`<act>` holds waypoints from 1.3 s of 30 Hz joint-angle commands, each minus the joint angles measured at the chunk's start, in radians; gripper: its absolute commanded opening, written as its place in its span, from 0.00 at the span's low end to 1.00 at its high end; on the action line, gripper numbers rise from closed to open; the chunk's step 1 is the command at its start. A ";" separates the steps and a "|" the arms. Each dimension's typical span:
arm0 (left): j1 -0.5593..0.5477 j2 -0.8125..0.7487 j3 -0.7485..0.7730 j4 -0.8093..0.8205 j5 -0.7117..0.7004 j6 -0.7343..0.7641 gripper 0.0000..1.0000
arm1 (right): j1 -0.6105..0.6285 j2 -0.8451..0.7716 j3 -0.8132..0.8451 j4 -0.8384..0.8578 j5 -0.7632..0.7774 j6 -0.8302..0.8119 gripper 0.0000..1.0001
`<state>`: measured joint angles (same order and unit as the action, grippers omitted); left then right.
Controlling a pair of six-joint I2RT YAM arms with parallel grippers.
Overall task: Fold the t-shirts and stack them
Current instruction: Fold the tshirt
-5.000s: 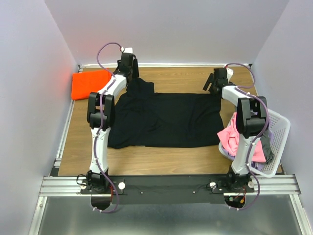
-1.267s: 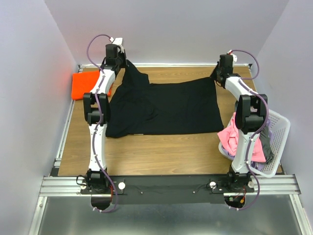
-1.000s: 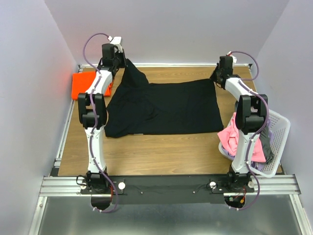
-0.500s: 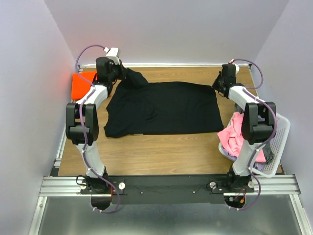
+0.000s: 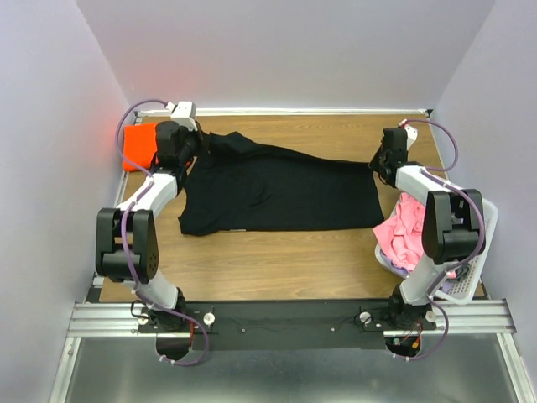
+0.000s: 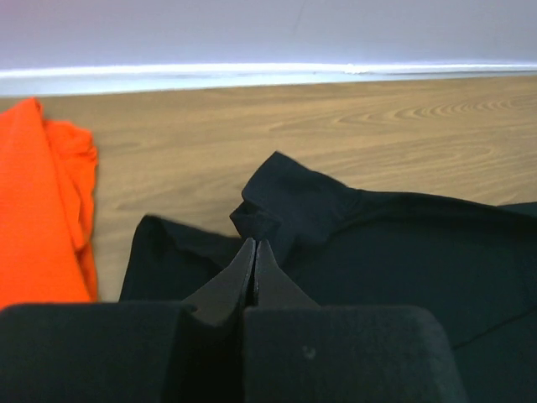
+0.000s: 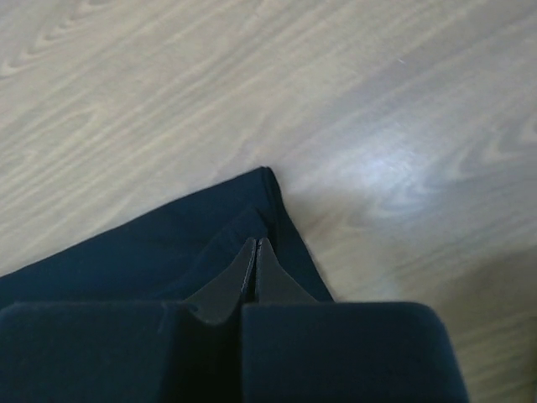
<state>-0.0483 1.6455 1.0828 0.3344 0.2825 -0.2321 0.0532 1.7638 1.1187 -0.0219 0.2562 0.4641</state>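
Note:
A black t-shirt (image 5: 277,189) lies spread across the middle of the wooden table. My left gripper (image 5: 198,143) is shut on its far left corner, where the cloth (image 6: 294,210) bunches up at the closed fingertips (image 6: 254,245). At the far right corner, my right gripper (image 5: 375,163) is shut on the hem (image 7: 210,243), with its jaws (image 7: 256,242) pressed together over the fabric. A folded orange t-shirt (image 5: 138,144) sits at the far left, also seen as the orange t-shirt (image 6: 42,210) beside the left gripper. The shirt's near edge rests flat on the table.
A white basket (image 5: 478,227) at the right edge holds a pink t-shirt (image 5: 405,228) and other clothes. Bare wood (image 5: 277,264) runs along the near side. Walls close in the left, far and right sides.
Both grippers have moved up and toward the near side, carrying the shirt's far corners with them. The raised left corner has risen higher, and the far edge now slants across the table.

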 commanded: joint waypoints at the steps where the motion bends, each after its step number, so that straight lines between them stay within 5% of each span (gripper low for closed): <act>1: -0.005 -0.107 -0.093 0.043 -0.080 -0.024 0.00 | 0.004 -0.050 -0.039 0.048 0.095 0.011 0.01; 39: -0.053 -0.400 -0.429 0.002 -0.238 -0.114 0.00 | 0.030 -0.251 -0.286 0.066 0.241 0.084 0.02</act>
<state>-0.0902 1.3075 0.7036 0.3485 0.0963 -0.3126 0.0605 1.5654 0.8814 0.0227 0.4213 0.5251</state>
